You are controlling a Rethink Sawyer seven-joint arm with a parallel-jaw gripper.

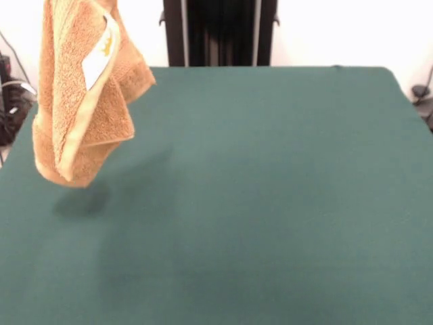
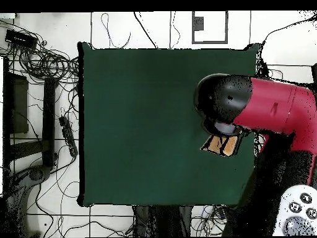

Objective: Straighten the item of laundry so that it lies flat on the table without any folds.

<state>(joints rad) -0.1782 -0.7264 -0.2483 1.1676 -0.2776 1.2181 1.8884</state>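
The item of laundry (image 1: pixel 84 95), an orange-tan terry towel with a lighter hem and a white label, hangs bunched and folded in the air over the table's (image 1: pixel 270 203) left side. Its lowest corner floats just above the green cloth, with a shadow beneath it. Its top runs out of the front view's upper edge, where my gripper holds it out of sight. From overhead, the red arm (image 2: pixel 272 108) reaches over the table's (image 2: pixel 142 124) right side. Only a small patch of the towel (image 2: pixel 221 145) peeks out under the arm's black end, which covers the gripper.
The black pedestal column (image 1: pixel 220 32) stands behind the table's far edge. Cables and dark equipment (image 2: pixel 37 105) lie on the floor beside the table. A white controller (image 2: pixel 300 211) shows at the overhead view's lower right.
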